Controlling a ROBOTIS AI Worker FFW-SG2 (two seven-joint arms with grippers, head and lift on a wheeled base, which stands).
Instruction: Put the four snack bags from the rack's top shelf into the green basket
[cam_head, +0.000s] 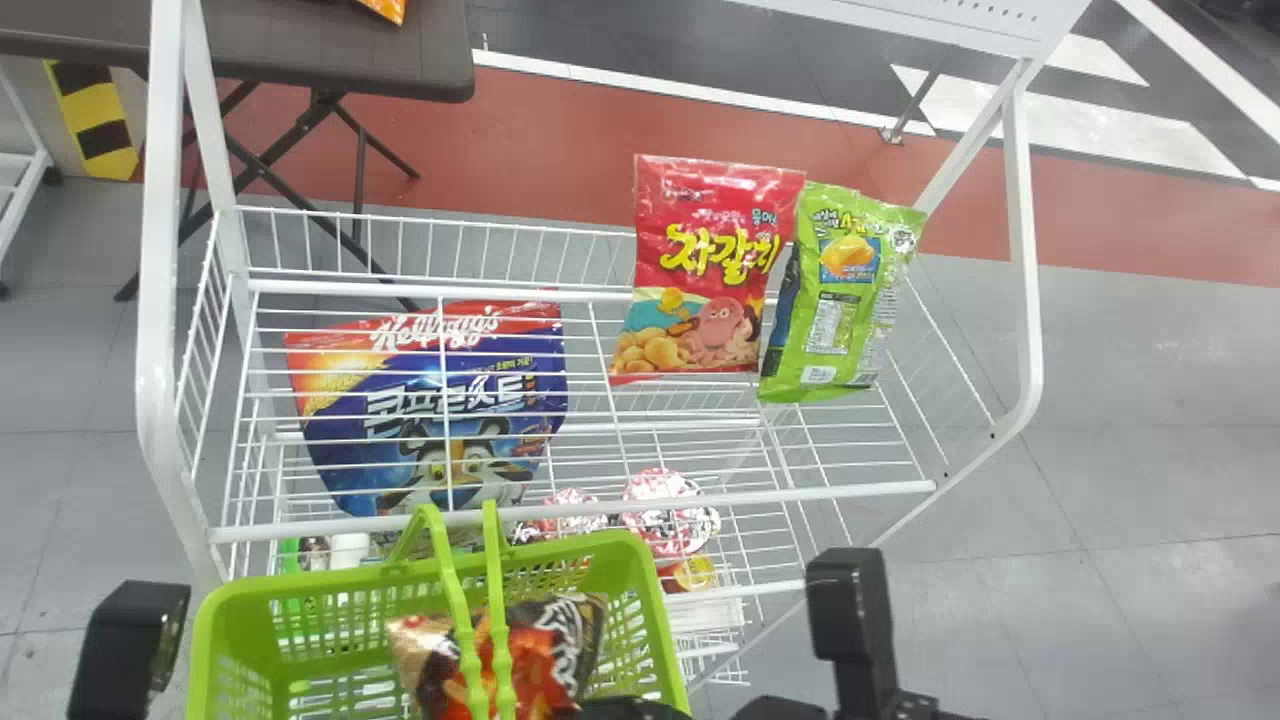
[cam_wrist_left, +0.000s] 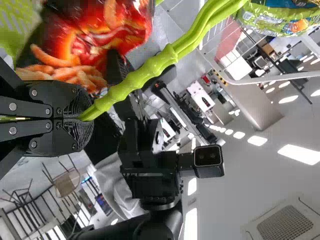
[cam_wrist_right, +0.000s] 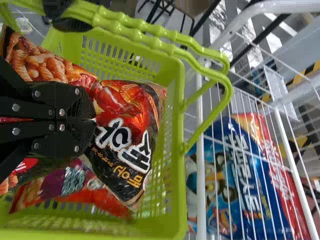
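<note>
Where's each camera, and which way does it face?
Head view: on the head, facing forward and down at rack and basket; left arm and right arm at the bottom.
Left wrist view: on that wrist, looking past left tool and green handles to right arm and room.
Right wrist view: on that wrist, looking past right tool and held snack bag into the basket.
Head and right wrist views share the blue bag.

Green plastic basket (cam_head: 204, 640) cut off by head view's bottom edge; shiny black-and-red snack bag (cam_head: 545, 650) partly hidden behind slim green handles (cam_head: 465, 640). Shiny orange packet (cam_head: 388, 8) cropped at top edge.
</note>
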